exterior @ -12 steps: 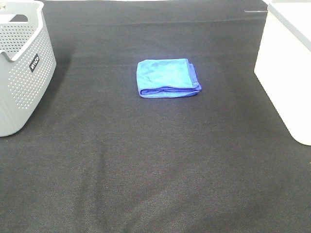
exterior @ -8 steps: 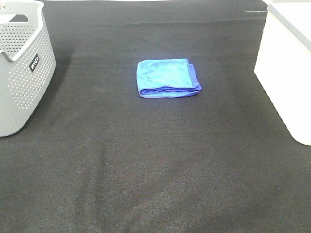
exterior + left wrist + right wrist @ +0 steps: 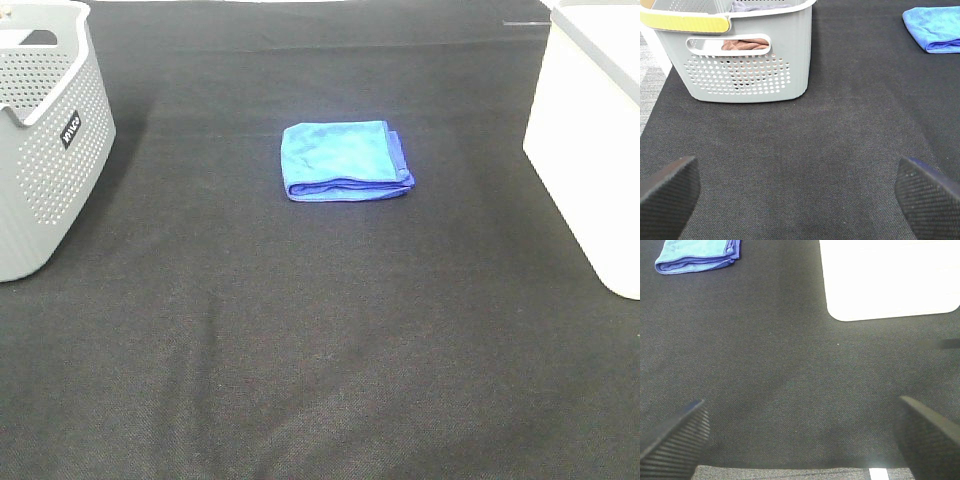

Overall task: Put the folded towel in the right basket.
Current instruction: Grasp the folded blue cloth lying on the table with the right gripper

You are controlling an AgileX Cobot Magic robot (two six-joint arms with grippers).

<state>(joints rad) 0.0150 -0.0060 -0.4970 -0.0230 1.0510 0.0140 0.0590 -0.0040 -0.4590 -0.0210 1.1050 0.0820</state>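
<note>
The folded blue towel lies flat on the black cloth near the middle back of the table. It also shows in the left wrist view and the right wrist view. The white right basket stands at the right edge and shows in the right wrist view. My left gripper is open, high over the cloth near the grey basket, far from the towel. My right gripper is open over the cloth's front edge, short of the white basket. Neither arm shows in the high view.
A grey perforated basket stands at the left edge; in the left wrist view it holds brownish cloth. The black cloth covers the table. Its front edge and grey floor show in the right wrist view.
</note>
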